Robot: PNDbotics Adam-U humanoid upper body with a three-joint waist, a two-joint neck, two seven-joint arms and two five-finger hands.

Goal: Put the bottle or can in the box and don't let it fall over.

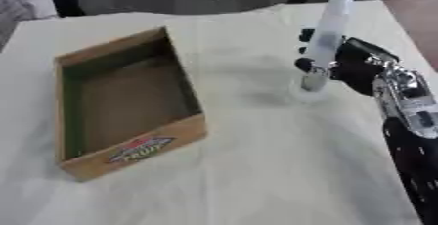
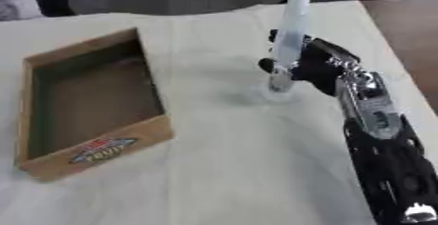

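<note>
**rigwatcher:** Since only 1 hand shows up here, it's the right hand [image 1: 346,65], coming in from the right with its fingers open around the lower part of a tall, pale, see-through bottle [image 1: 329,28]. Bottle's basically upright, long axis leaning a bit up and away, base on or just above the table [image 1: 282,170]. Can't tell which.

**boxfan:** And the box [image 1: 128,158]?

**rigwatcher:** Well off to the hand's left, open top, looks empty, long side running away from the camera. My guess is the next move is closing the fingers on it, keeping the bottle vertical. Left hand isn't visible in either view.
</note>
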